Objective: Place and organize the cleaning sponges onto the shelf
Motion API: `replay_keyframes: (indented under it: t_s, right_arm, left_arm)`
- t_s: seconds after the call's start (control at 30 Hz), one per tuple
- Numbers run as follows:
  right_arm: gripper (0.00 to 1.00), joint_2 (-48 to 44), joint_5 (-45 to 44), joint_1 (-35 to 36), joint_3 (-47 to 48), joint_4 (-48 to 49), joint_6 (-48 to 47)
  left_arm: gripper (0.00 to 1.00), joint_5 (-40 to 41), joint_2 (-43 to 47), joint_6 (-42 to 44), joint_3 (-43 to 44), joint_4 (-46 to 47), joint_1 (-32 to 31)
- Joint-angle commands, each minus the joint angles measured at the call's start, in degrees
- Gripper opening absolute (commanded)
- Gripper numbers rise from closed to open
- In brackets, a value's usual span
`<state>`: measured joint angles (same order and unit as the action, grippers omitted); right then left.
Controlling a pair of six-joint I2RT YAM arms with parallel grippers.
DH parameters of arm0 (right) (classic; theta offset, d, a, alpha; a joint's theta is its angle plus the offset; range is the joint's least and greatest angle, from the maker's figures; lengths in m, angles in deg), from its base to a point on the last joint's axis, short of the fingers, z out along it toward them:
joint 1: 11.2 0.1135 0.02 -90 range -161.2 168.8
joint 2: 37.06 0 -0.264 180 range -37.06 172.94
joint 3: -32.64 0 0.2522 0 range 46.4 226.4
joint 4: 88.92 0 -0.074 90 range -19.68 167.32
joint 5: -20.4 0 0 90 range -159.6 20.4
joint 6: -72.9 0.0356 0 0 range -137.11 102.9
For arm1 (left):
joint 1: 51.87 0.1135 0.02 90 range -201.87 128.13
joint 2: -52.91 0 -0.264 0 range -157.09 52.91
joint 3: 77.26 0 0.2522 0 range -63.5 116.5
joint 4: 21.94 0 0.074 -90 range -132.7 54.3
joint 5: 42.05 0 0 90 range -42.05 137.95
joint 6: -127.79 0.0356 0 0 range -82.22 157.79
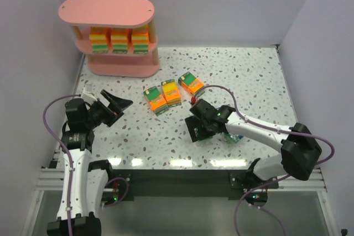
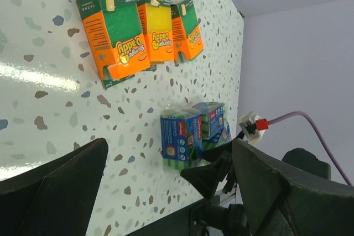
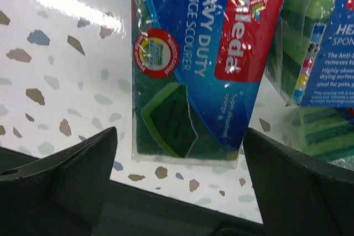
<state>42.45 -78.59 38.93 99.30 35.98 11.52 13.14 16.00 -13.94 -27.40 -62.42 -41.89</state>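
Shelf: the pink shelf [image 1: 107,12] stands at the far left of the table [image 1: 249,81], with three orange packs [image 1: 119,41] in a row on its middle board.
Loose orange packs: three more [image 1: 170,93] lie side by side mid-table, a short way from the shelf.
Blue packs: a cluster [image 2: 191,134] lies close to the table's near edge; the exact count is unclear.
Left gripper [image 1: 118,109]: jaws wide, nothing between them, at the table's left side.
Right gripper [image 1: 200,131]: jaws wide and empty, with one flat blue pack [image 3: 193,64] in front.
Risk: the glossy wrap may slip in a shallow pinch. Closing could drag the neighbouring pack, or nudge the cluster off the near edge.
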Motion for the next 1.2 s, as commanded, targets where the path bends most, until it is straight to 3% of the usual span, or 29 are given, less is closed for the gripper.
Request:
replay_keyframes:
  t_s: [0.0,0.3,0.4,0.53,0.6,0.7,0.9,1.03,1.17]
  right_arm:
    - [0.99,1.6,-1.3,-0.1,-0.2,6.5,1.5]
    - [0.97,13.8,-4.5,-0.1,3.1,8.6,2.4]
    - [0.88,13.3,-1.1,-0.1,3.9,9.1,2.5]
    - [0.68,11.0,5.2,0.0,5.9,11.5,2.4]
    - [0.66,12.4,7.0,0.1,7.9,11.0,2.9]
    - [0.72,16.7,7.8,0.4,12.6,9.9,4.4]
    - [0.99,25.4,11.2,1.5,25.3,8.0,8.5]
    - [0.99,26.6,14.4,1.5,30.4,6.5,9.3]
    - [0.99,21.3,20.9,0.8,25.3,12.4,11.2]
  left_arm:
    - [1.00,-2.1,1.4,2.6,1.0,-2.5,-0.2]
    - [1.00,-2.2,1.1,6.8,0.3,-6.5,-0.2]
    - [1.00,-1.8,1.7,9.3,0.4,-9.2,-0.1]
    - [1.00,0.2,2.9,11.0,0.7,-12.6,-0.2]
    - [1.00,0.8,3.7,10.8,0.8,-13.4,-0.1]
    - [1.00,0.6,4.0,10.3,0.8,-13.6,-0.2]
    - [1.00,2.6,1.8,13.4,1.2,-17.1,-0.2]
    - [1.00,2.0,0.7,13.3,0.8,-17.3,-0.2]
    - [1.00,-0.5,1.5,12.1,0.5,-16.4,-0.3]
